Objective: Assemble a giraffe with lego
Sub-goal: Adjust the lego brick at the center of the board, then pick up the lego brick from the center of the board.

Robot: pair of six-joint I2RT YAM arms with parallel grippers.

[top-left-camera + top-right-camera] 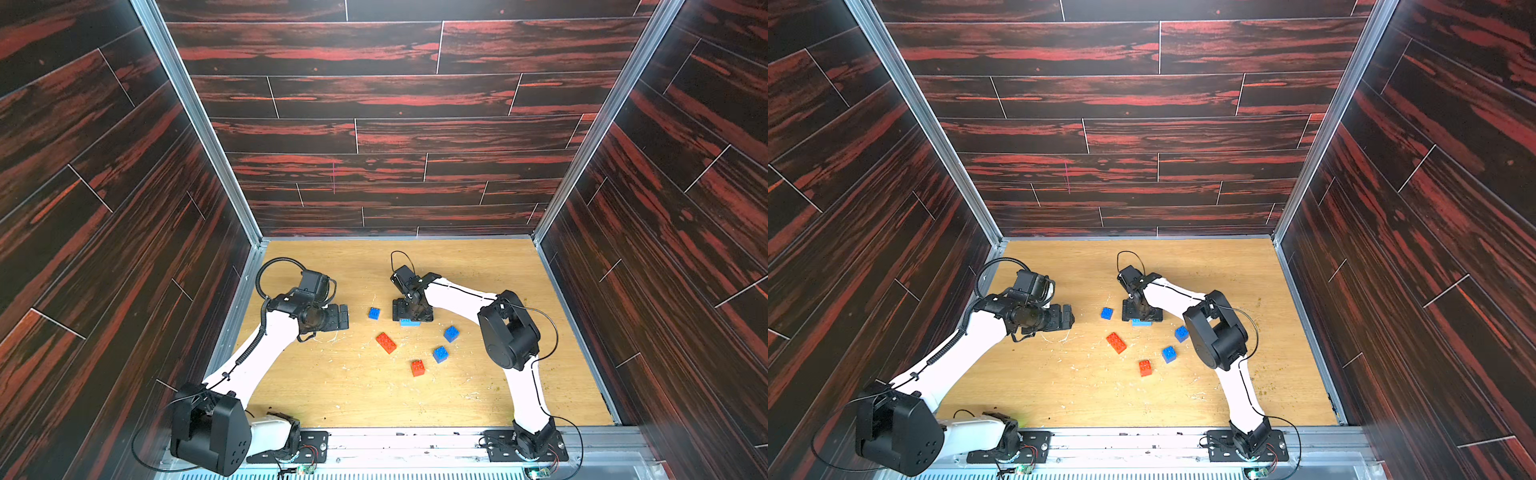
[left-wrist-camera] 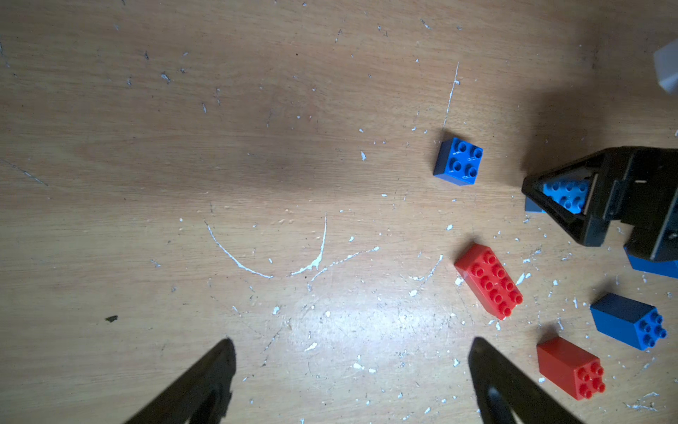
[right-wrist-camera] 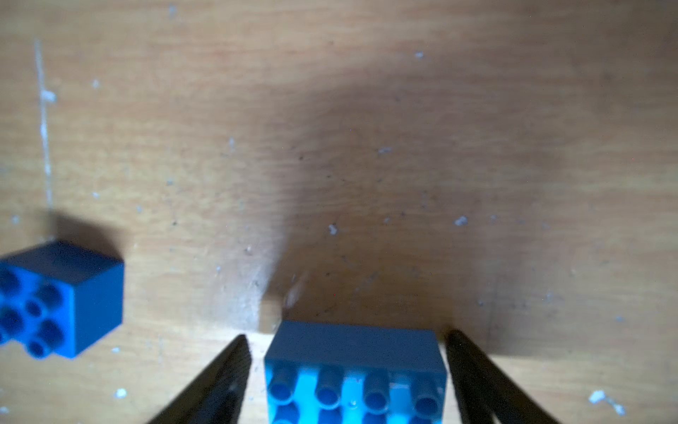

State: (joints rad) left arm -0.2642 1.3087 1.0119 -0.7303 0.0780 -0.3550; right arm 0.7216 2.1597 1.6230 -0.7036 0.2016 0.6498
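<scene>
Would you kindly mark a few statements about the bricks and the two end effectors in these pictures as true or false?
1. The right end effector straddles the light blue long brick, which rests on the table. True.
2. The left end effector grips a brick. False: it is open over bare wood and holds nothing.
3. The two red-orange bricks are stacked together. False: the red-orange long brick and the red-orange square brick lie apart, each on its own.
4. Three dark blue square bricks lie singly, none joined to another. True.
</scene>
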